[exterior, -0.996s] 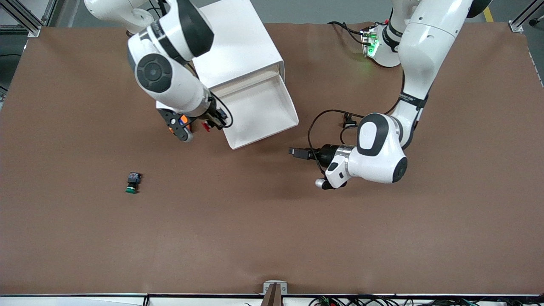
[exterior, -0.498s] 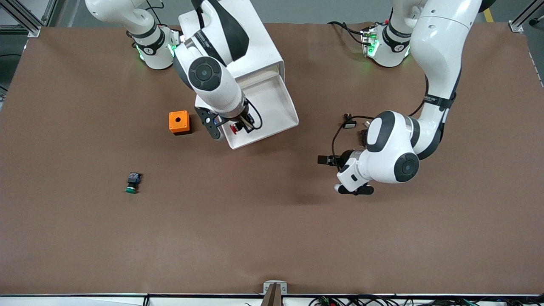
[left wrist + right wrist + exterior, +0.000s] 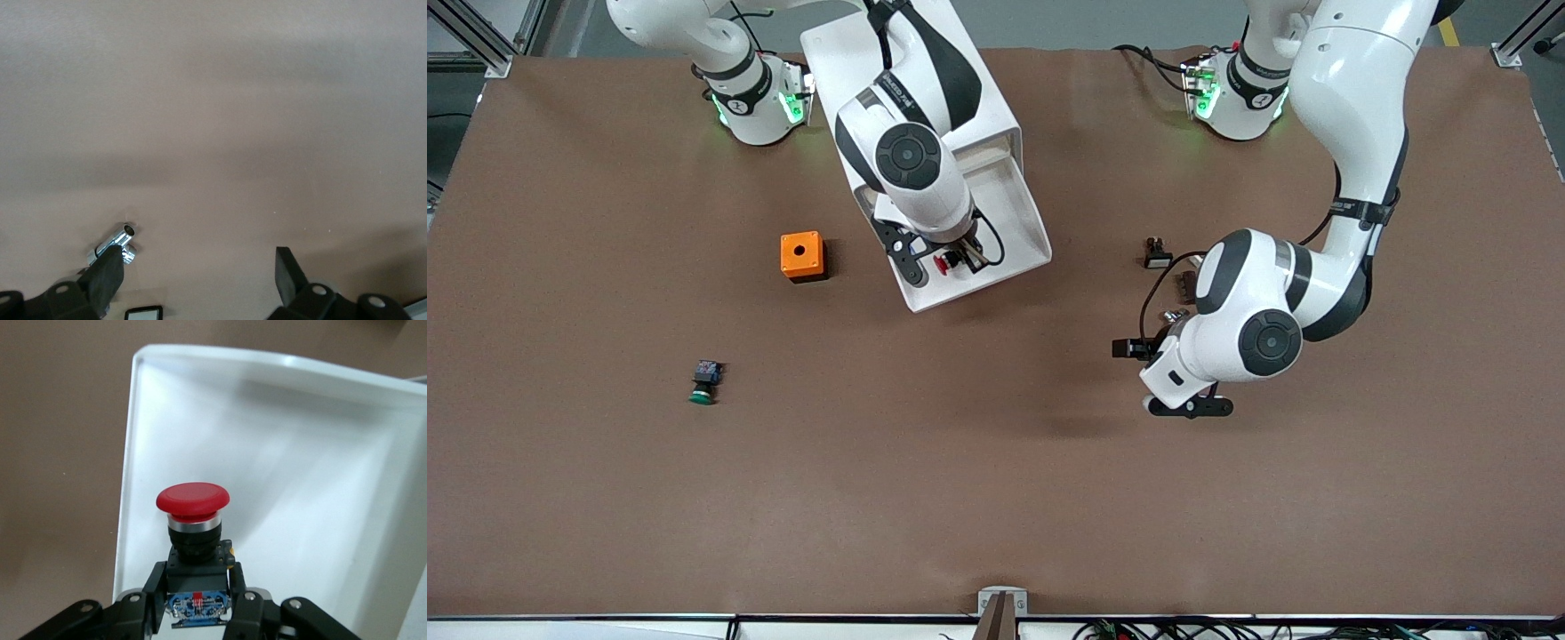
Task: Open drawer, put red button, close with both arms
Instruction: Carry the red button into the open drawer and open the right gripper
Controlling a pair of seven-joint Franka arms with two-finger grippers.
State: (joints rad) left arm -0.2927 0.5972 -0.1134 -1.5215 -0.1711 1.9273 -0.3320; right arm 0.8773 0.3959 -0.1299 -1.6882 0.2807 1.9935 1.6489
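On the brown bench (image 3: 996,498), the drawer (image 3: 1009,227) stands pulled out. The right hand (image 3: 947,260) grips the red button (image 3: 193,499) directly over the drawer's floor, cap forward. The left hand (image 3: 200,273), empty with fingers apart, waits over bare bench.

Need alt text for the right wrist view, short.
The right hand grips the red button by its black-and-blue body, red cap pointing away from the camera, held over the open white drawer. Brown table shows past the drawer's rim.
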